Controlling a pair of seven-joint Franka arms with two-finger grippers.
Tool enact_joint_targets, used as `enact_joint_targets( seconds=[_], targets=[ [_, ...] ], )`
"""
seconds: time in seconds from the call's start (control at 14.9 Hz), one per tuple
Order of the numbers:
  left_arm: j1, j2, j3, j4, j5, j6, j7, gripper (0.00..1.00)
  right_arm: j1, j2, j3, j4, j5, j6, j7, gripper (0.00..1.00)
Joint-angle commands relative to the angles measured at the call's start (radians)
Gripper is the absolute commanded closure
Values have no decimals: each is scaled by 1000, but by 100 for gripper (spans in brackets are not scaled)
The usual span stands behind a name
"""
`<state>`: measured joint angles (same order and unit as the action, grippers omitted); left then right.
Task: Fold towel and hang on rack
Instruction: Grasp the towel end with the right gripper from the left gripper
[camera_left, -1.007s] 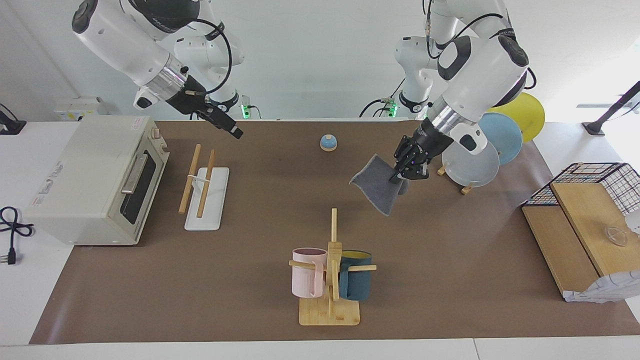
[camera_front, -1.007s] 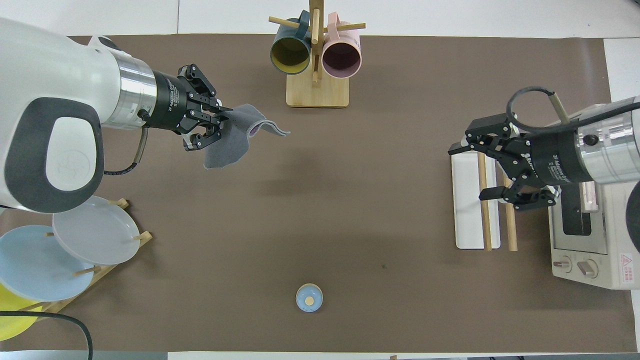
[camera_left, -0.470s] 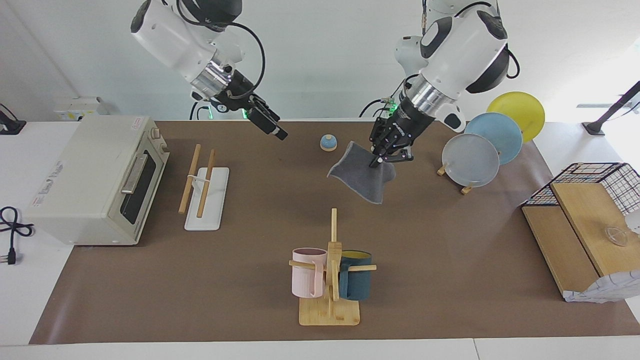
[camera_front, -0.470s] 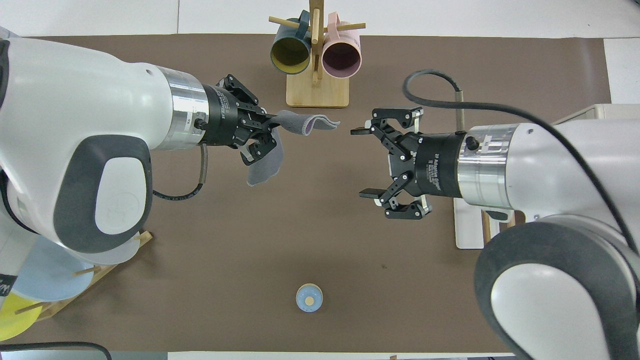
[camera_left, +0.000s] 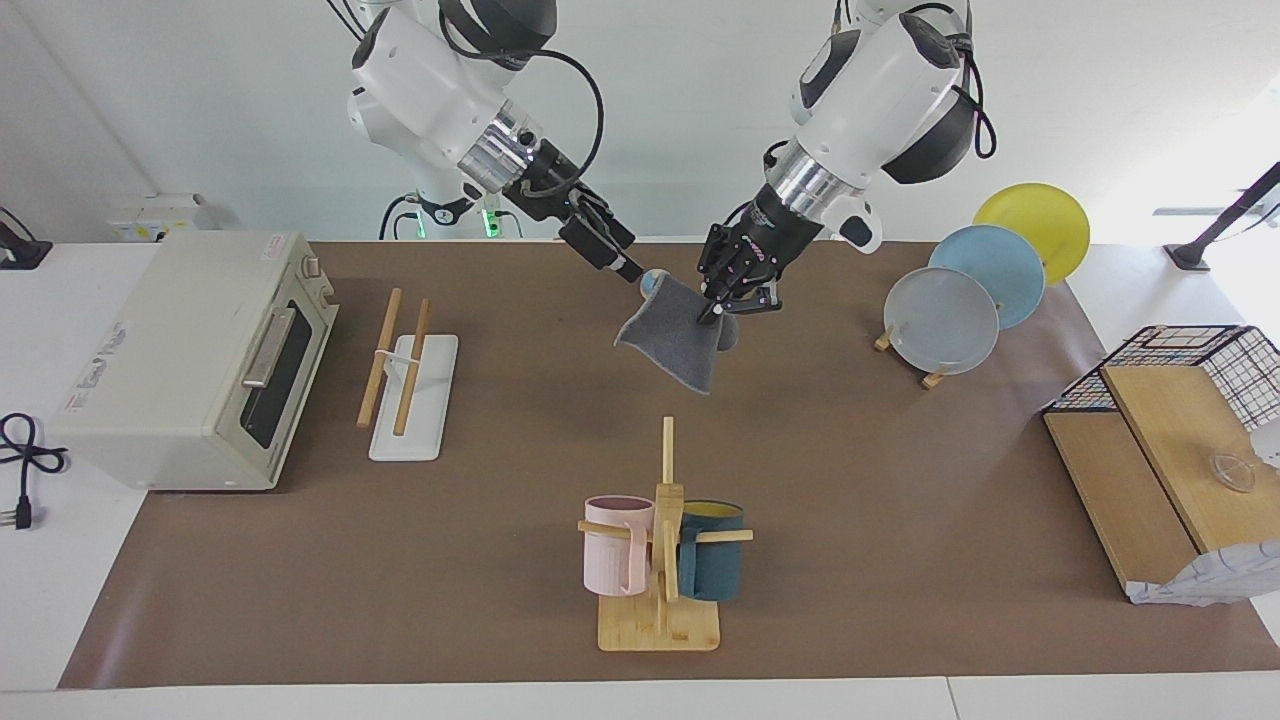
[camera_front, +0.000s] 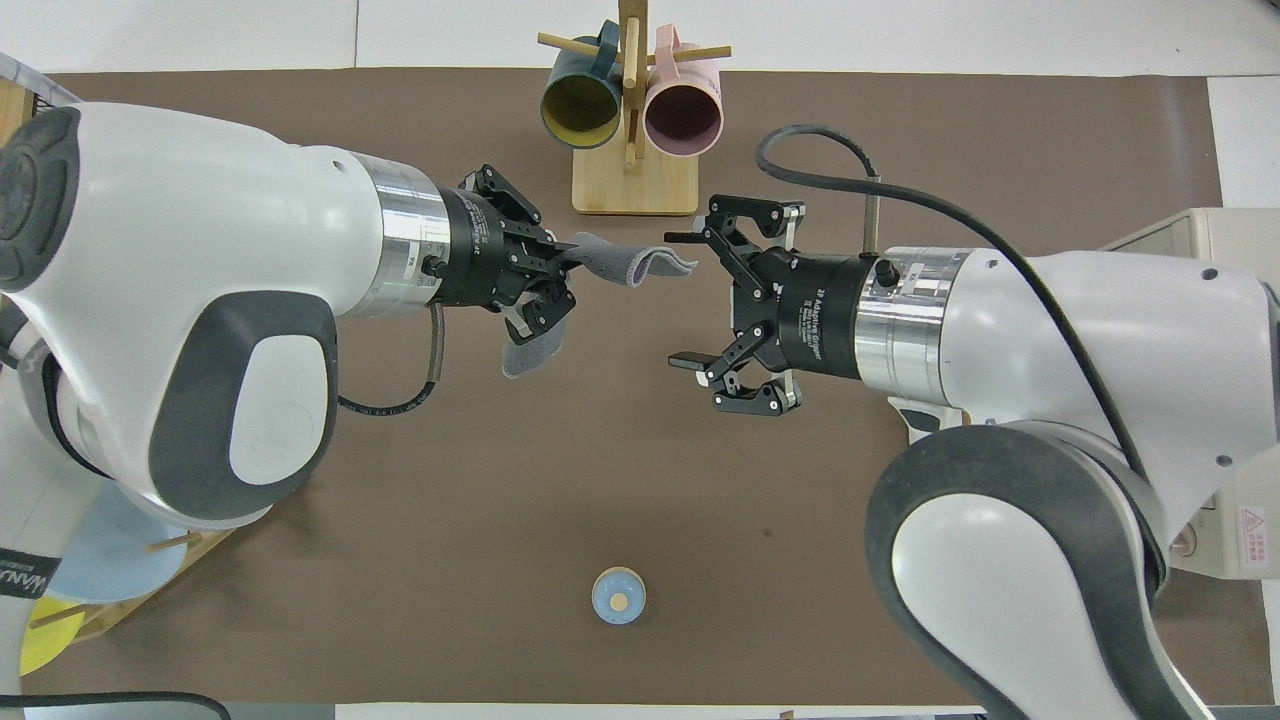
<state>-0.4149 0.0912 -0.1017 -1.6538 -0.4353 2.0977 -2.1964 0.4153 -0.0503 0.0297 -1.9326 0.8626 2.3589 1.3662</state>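
The left pincer is clamping the towel by one corner, up in the air over the middle of the brown-covered table. The cloth is hanging down from the grip with its dark grey face outward in the facing view; in the overhead view a sliver of the purple face is showing inside the curl at the towel's free edge.

The right pincer is pointing at the towel with its fingers spread wide and holding nothing. In the overhead view it is sitting at 3 o'clock from the cloth, its upper fingertip just beside the curled edge; whether it is touching cannot be told.

The rack is standing on the table toward the right arm's end, in front of the toaster oven, its two wooden rods bare and well apart from the towel.

In the facing view the mug tree with a pink and a teal mug is standing at 6 o'clock from the towel, farther from the robots. The plate stand with grey, blue and yellow plates is sitting at 3 o'clock. The small blue bell is resting nearer to the robots than the towel.
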Motion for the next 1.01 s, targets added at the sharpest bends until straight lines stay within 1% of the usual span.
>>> enact_joint_targets(
  seconds=[0.0, 0.27, 0.4, 0.47, 0.67, 0.74, 0.94],
  targets=[
    [-15, -34, 8, -40, -16, 19, -11, 100, 68, 42, -2, 3, 30, 109, 4, 0],
    [-16, -36, 8, -38, -16, 15, -10, 100, 69, 87, -2, 33, 30, 128, -6, 0],
    [-16, -36, 8, -38, -16, 15, -11, 100, 71, 93, -2, 35, 32, 146, -25, 0],
    [-16, -36, 8, -38, -16, 15, -11, 100, 74, 95, -2, 34, 32, 158, -29, 12],
    [-16, -36, 8, -40, -16, 13, -11, 100, 77, 101, -2, 33, 33, 163, -45, 93],
    [-16, -36, 8, -40, -16, 11, -11, 100, 79, 102, -2, 33, 33, 163, -56, 100],
    [-24, -42, 8, -41, -16, 10, -10, 100, 79, 102, -2, 33, 33, 163, -91, 100]
  ],
)
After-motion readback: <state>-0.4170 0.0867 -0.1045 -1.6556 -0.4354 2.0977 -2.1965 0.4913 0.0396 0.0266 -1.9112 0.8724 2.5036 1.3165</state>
